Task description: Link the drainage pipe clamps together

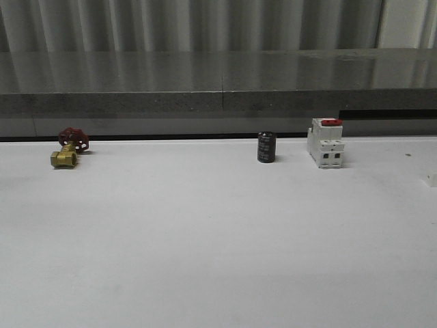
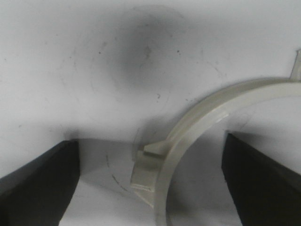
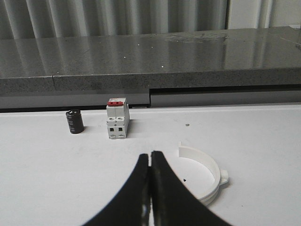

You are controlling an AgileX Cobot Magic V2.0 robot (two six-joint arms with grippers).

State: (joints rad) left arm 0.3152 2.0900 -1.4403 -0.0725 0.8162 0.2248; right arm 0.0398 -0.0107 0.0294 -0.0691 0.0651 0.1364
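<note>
Two half-rings make up the job. One clamp half (image 2: 188,141) lies flat on the bench between the spread fingers of the left gripper (image 2: 150,188), which holds nothing; its arc sweeps toward one finger (image 2: 263,183), its tabbed end nearer the middle of the gap. The other clamp half (image 3: 207,176) lies just beyond and beside the right gripper (image 3: 150,165), whose fingers are pressed together, empty. Its hollow side faces the gripper. I judge the left arm better placed to grasp first. The breaker (image 3: 116,118) and capacitor (image 3: 75,121) stand near the bench's far edge.
</note>
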